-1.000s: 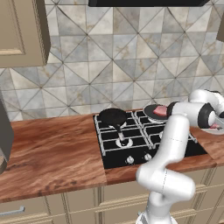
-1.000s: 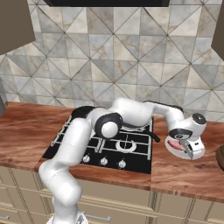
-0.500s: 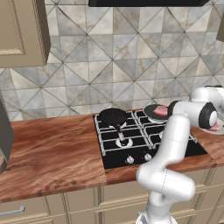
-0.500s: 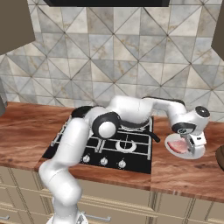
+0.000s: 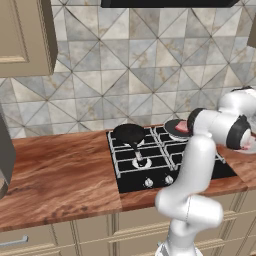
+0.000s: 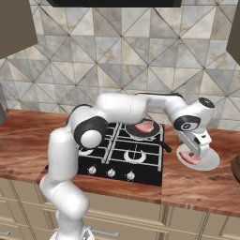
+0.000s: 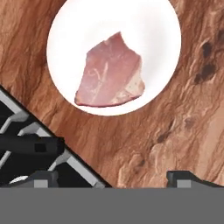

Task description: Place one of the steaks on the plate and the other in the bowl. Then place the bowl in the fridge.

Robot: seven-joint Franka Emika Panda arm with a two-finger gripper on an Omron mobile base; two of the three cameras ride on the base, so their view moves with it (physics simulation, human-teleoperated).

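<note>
One pink-red steak (image 7: pixel 111 72) lies flat on the round white plate (image 7: pixel 153 35), which rests on the wooden counter right of the stove. My gripper (image 7: pixel 111 179) hangs open just above it, fingers spread wide with nothing between them. From the right base view the gripper (image 6: pixel 197 150) hovers over the steak (image 6: pixel 189 158) on the plate (image 6: pixel 210 163). The other steak (image 6: pixel 144 126) sits in a dark pan on the back right burner, also seen from the left as steak (image 5: pixel 181 128). The dark brown bowl (image 6: pixel 236 167) peeks in at the right edge. The fridge is out of view.
A black stove (image 6: pixel 136 157) with grates and front knobs is set into the wooden counter (image 5: pixel 60 175). A small black frying pan (image 5: pixel 129 134) stands on the back left burner. The steak pan's handle (image 6: pixel 163 145) points toward the plate. Tiled wall behind.
The gripper has opened and let the steak go onto the plate. The hand has risen slightly above it.
</note>
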